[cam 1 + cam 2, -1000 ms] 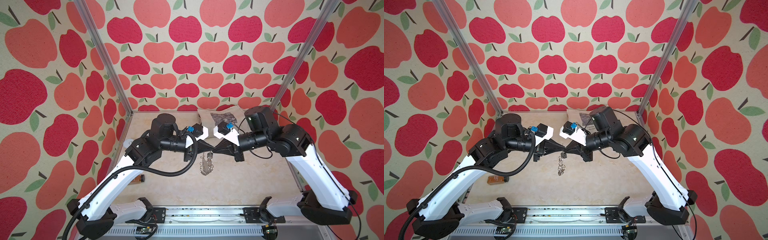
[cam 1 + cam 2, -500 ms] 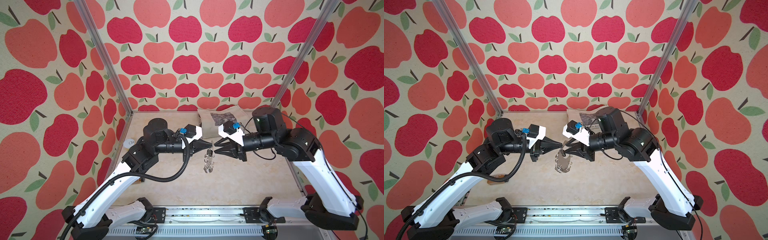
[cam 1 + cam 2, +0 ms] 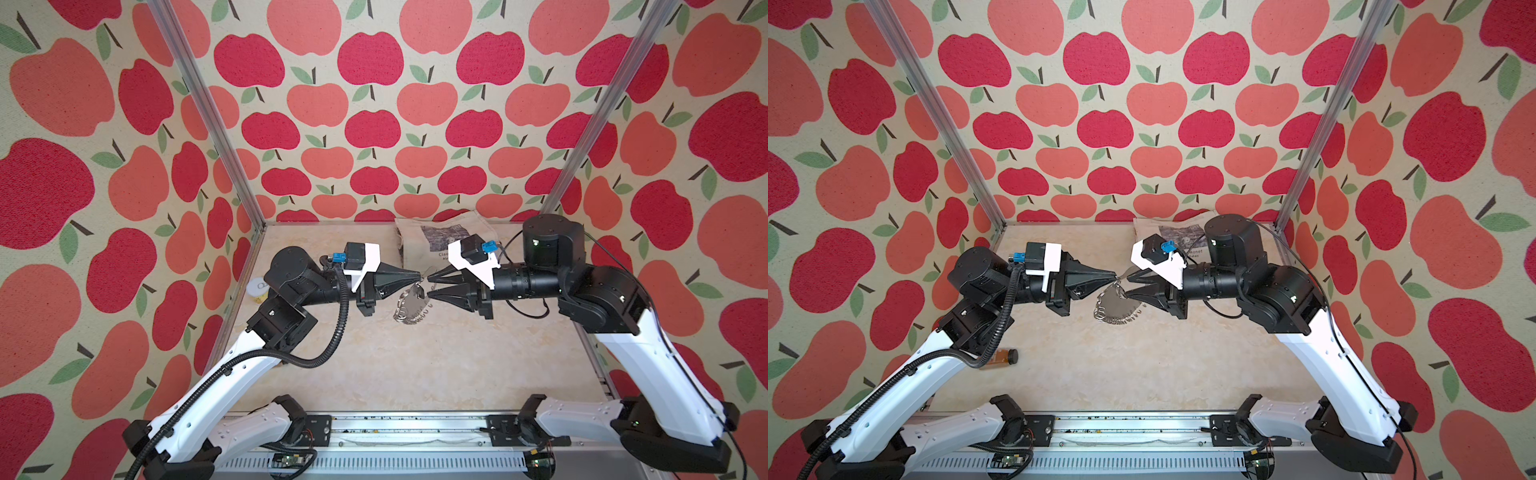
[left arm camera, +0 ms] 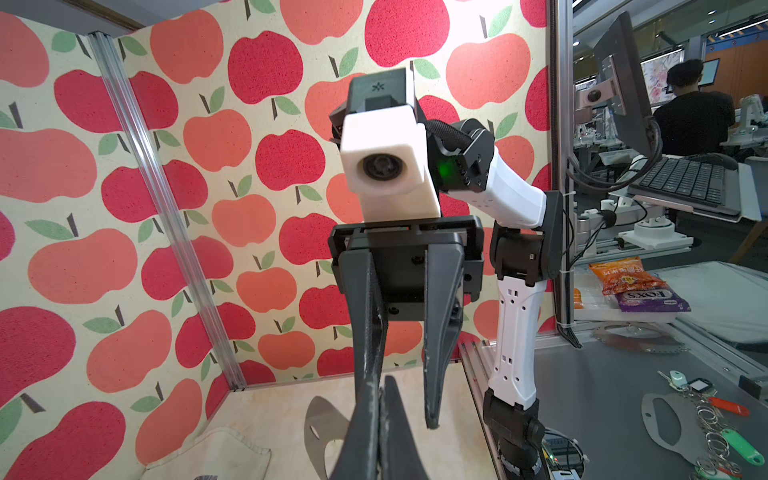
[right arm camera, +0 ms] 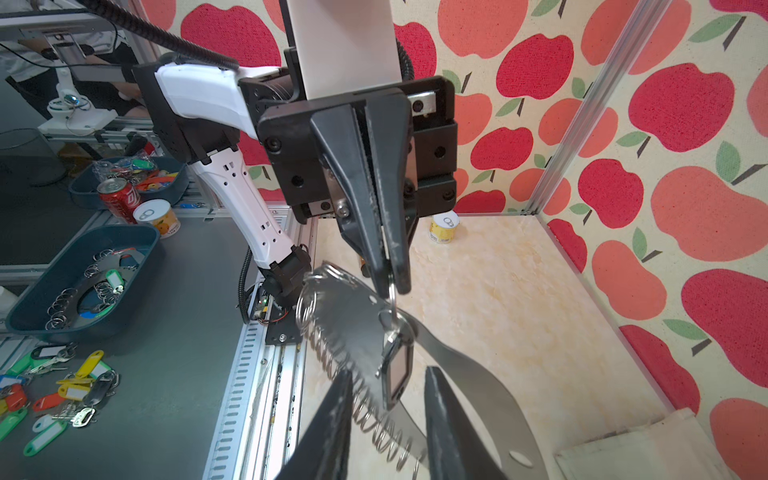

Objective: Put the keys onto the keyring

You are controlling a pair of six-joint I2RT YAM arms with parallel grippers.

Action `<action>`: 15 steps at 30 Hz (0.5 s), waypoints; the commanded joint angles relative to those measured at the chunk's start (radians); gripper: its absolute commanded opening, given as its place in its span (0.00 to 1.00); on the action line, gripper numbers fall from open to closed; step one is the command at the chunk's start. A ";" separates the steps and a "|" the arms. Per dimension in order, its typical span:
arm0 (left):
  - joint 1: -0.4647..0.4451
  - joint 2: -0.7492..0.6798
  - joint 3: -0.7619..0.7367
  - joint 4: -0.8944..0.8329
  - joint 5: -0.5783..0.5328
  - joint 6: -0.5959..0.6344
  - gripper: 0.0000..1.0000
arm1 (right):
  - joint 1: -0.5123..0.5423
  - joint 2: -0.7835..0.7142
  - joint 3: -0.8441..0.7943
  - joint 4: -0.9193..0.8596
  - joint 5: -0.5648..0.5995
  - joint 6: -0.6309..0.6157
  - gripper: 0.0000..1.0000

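Whereas a second ago the two grippers met tip to tip with the keyring hanging edge-on beneath them, the right gripper (image 3: 429, 286) has drawn back a little, its jaws parted and holding nothing. The keyring (image 3: 411, 305) has swung round to show its broad face. The left gripper (image 3: 419, 274) stays clamped on one silver ring at the plate's edge, and the plate hangs below it. From the right wrist, the key (image 5: 397, 363) with its black tag dangles from that same ring, near the parted right jaws. Whether it is fully threaded on is hard to tell. In both top views the key is too small to make out, and the left wrist view catches only a sliver of the plate.
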 commanded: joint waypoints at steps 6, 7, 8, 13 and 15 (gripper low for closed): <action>0.005 0.013 -0.032 0.261 0.029 -0.128 0.00 | 0.001 -0.009 -0.033 0.113 -0.067 0.064 0.25; 0.006 0.017 -0.036 0.284 0.028 -0.142 0.00 | 0.001 -0.008 -0.036 0.117 -0.071 0.066 0.24; 0.006 0.019 -0.040 0.304 0.028 -0.153 0.00 | 0.001 -0.005 -0.037 0.120 -0.072 0.066 0.23; 0.005 0.030 -0.066 0.403 0.018 -0.204 0.00 | 0.001 -0.006 -0.059 0.166 -0.090 0.084 0.22; 0.005 0.039 -0.081 0.446 0.012 -0.231 0.00 | 0.001 -0.009 -0.065 0.188 -0.092 0.091 0.22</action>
